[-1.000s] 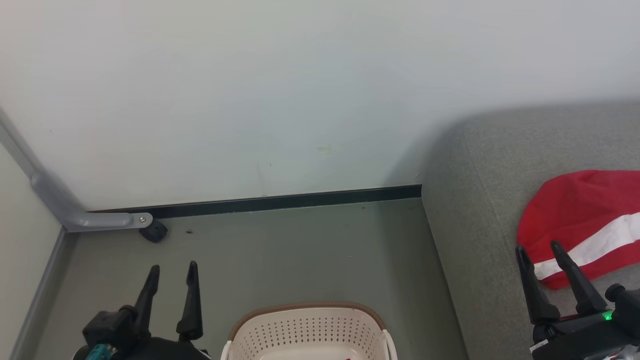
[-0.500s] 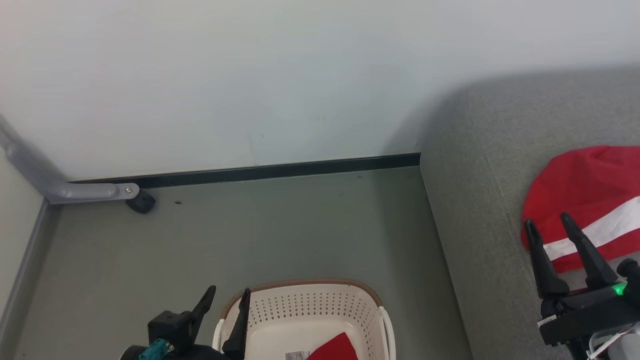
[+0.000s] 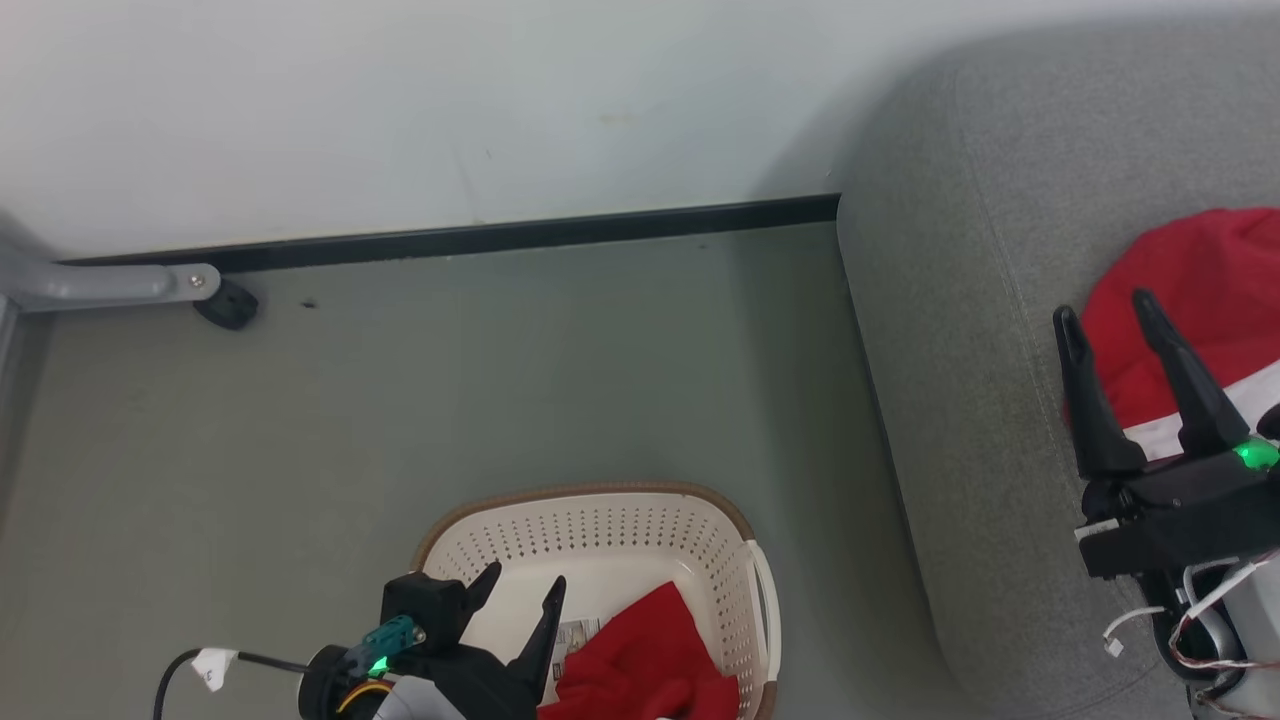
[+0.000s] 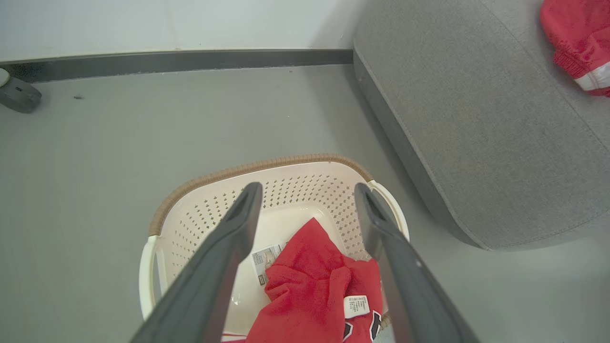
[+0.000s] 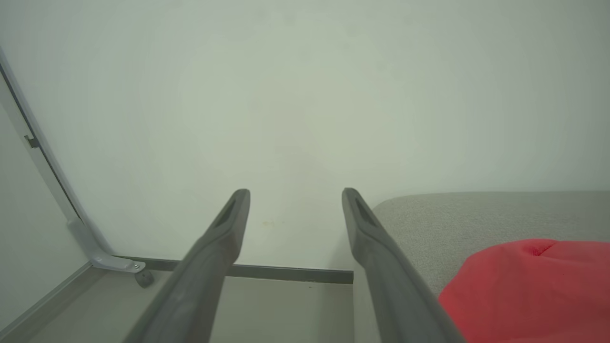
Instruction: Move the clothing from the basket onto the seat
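Head view: we found one red white-banded garment (image 3: 1200, 270) on grey woven seat (image 3: 950, 300), 3 o'clock; crumpled red clothing (image 3: 640, 665) in cream perforated basket (image 3: 600, 530), 6 o'clock, undone. Left gripper (image 3: 524, 577) and right gripper (image 3: 1102, 306) spread, empty.

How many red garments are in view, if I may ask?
2: a crumpled garment in the basket near the left gripper, a striped garment on the seat by the right gripper. More may hide in the basket.

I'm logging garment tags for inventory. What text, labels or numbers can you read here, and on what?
Nothing reads clearly.
Small white label on the clothing in the basket: print too small.
Larger white label beside it: blurred.
Dark lettering on the clothing: cut off at the edge.
White cable tag: mark unreadable.
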You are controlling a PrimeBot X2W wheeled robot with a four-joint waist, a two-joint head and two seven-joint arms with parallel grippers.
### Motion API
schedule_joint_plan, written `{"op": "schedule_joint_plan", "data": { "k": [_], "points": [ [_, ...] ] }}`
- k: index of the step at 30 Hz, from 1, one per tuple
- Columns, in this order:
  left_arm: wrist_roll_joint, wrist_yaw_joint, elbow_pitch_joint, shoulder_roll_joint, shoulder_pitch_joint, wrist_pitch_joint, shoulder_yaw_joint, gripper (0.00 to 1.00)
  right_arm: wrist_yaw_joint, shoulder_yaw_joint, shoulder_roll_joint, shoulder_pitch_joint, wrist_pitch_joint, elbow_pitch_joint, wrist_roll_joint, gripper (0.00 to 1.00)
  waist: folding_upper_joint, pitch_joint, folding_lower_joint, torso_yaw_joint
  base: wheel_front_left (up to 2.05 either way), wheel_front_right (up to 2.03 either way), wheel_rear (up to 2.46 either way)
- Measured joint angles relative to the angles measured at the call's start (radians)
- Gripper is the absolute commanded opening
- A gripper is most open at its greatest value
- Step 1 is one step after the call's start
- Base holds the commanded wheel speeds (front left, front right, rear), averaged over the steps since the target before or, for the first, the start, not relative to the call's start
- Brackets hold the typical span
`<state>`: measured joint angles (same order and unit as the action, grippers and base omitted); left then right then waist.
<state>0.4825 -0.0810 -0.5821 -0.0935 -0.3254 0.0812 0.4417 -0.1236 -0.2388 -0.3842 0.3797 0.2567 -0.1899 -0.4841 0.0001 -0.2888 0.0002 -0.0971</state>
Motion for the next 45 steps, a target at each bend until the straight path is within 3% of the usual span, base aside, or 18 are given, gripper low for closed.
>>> {"op": "schedule_joint_plan", "data": {
  "k": [13,45],
  "points": [
    [0.002,-0.034,-0.132,0.020,-0.106,-0.069,0.053,1.00,0.000,-0.023,-0.003,0.137,0.000,0.017,-0.009,1.00,0.0001,-0.152,-0.0001,-0.025,0.00,0.00,0.00],
    [0.054,-0.043,-0.340,0.038,-0.302,-0.142,0.126,1.00,0.000,-0.100,-0.006,0.375,0.000,0.034,-0.009,1.00,0.0001,-0.459,-0.0002,-0.100,0.00,0.00,0.00]
  ]
}}
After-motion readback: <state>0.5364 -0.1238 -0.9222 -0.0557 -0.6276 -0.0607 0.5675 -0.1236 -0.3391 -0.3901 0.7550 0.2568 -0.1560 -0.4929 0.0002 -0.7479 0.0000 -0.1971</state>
